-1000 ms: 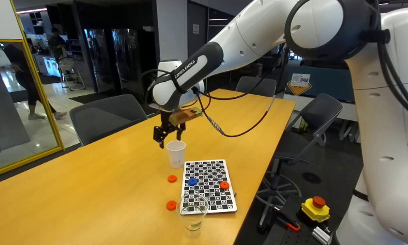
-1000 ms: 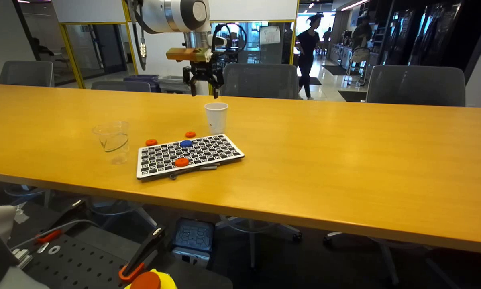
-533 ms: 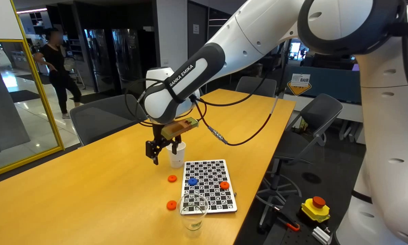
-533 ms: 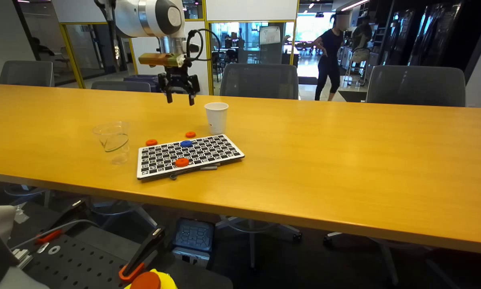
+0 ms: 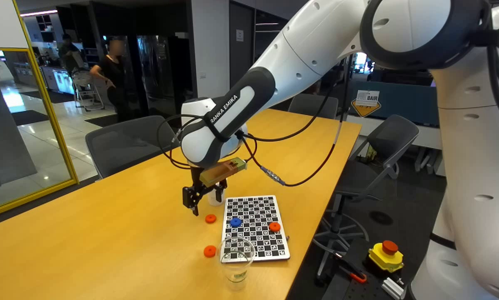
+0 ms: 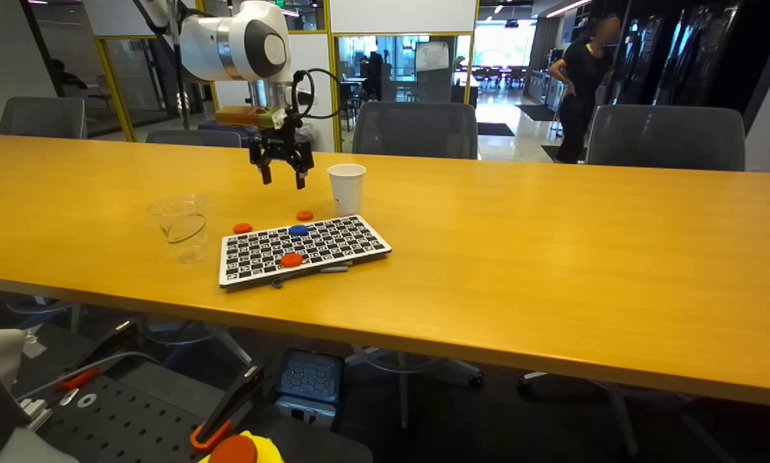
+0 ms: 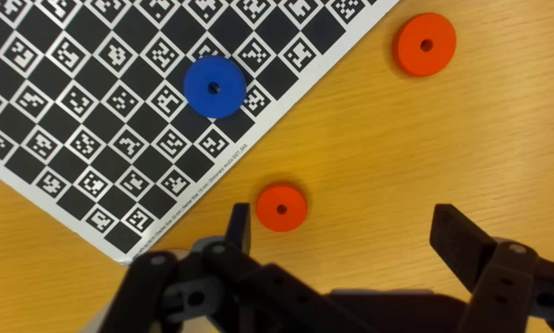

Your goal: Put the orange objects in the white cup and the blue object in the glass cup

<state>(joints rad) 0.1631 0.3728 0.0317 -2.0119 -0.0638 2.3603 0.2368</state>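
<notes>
The end effector hangs over the tabletop, jaws spread; two orange rings lie between the white cup and clear cup, a third and the blue ring on the board

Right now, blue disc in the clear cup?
No, in an exterior view the blue disc lies on the checkered board, outside the clear cup.

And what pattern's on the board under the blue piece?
The board is checked black and white, with markers in the white squares; clearest in the wrist view.
</notes>
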